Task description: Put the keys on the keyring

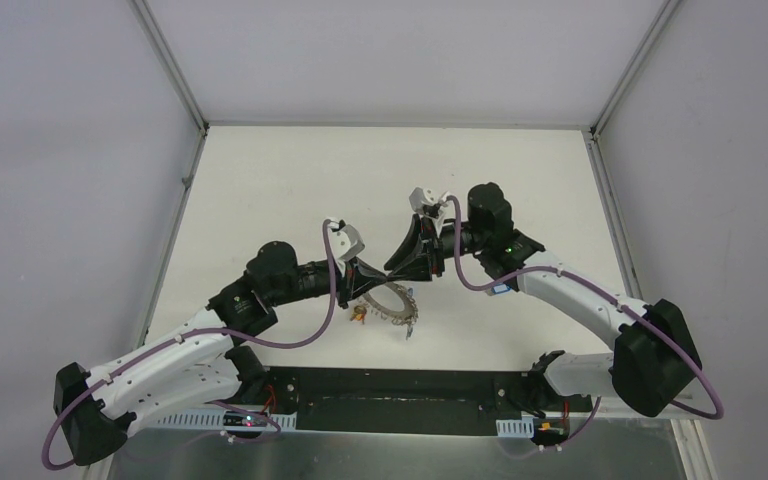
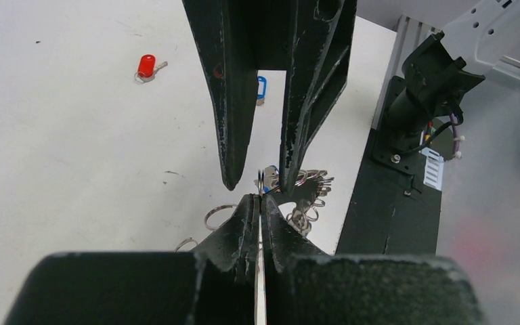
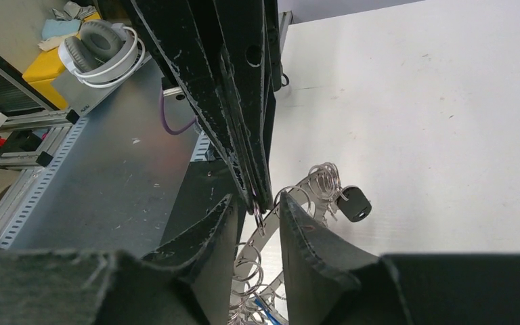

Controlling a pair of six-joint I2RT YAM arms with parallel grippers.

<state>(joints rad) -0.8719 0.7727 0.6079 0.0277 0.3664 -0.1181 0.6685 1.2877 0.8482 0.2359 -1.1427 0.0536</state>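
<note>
The grey keyring (image 1: 392, 318) hangs above the table between the arms, with wire loops round its rim. It also shows in the left wrist view (image 2: 313, 190) and the right wrist view (image 3: 296, 200). My left gripper (image 1: 368, 283) (image 2: 260, 198) is shut on one wire loop (image 3: 258, 220) at the ring's edge. My right gripper (image 1: 400, 268) (image 3: 258, 203) is open, its fingers either side of that loop and the left fingertips. The red-tagged key (image 1: 358, 314) (image 2: 146, 66) and the blue-tagged key (image 1: 411, 326) (image 2: 261, 88) lie loose on the table.
A key with a black tag (image 3: 354, 204) hangs from a loop on the ring. The arms' black base plate (image 1: 400, 395) runs along the table's near edge. White walls enclose the table on three sides.
</note>
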